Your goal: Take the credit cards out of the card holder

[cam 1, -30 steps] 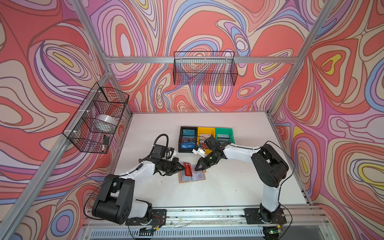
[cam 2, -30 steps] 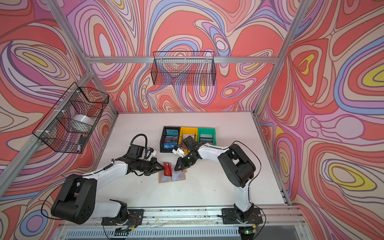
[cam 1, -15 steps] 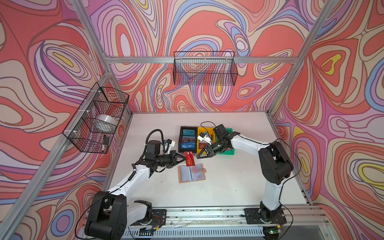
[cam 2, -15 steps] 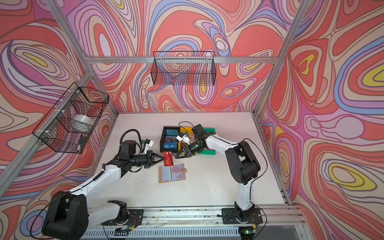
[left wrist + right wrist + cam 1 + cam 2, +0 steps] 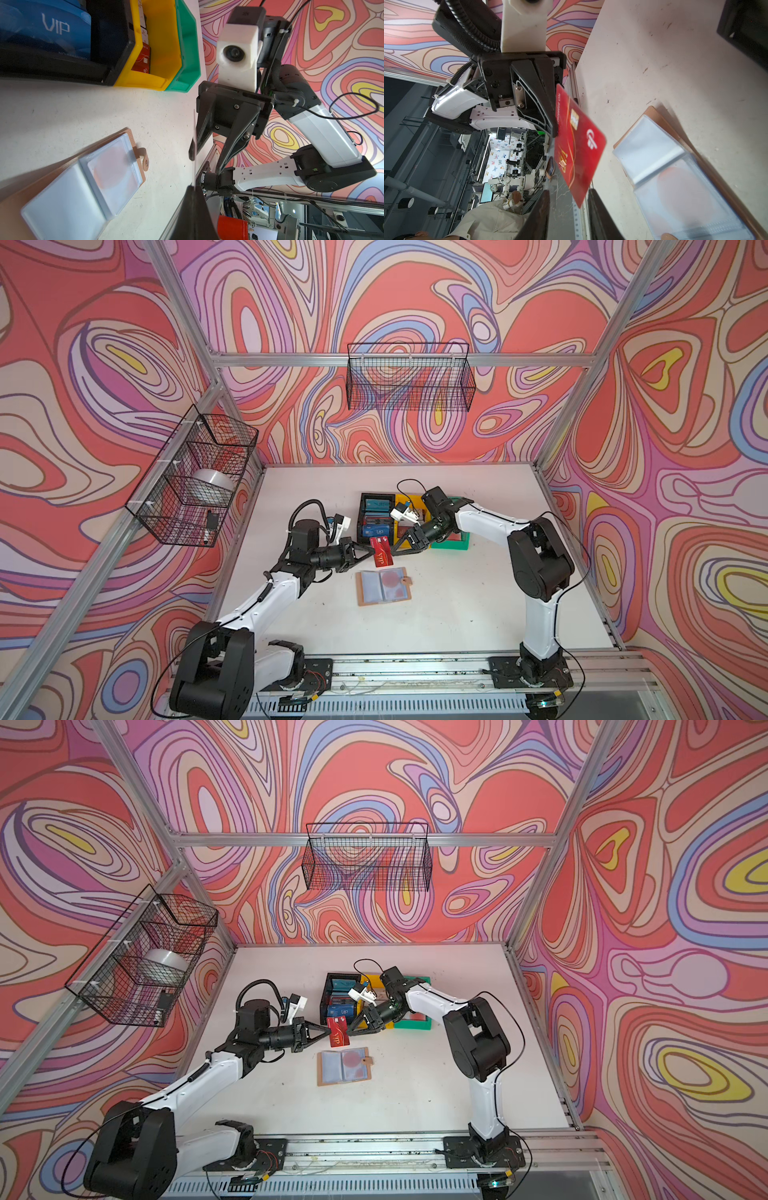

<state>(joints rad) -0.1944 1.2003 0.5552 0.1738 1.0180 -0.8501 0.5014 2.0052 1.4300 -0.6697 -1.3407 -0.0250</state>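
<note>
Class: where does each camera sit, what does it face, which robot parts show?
Top views: high in front, looking down at the table; both arms show.
Left wrist: behind the left gripper, tips showing, facing the right gripper.
Right wrist: behind the right gripper, tips showing, facing the left gripper.
Wrist views share the red card and card holder.

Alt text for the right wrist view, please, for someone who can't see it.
The left gripper holds a red card by one edge, its opposite corner between the open fingers of the right gripper. On the white table the card holder lies open, a pale red-blotched card inside one sleeve.
</note>
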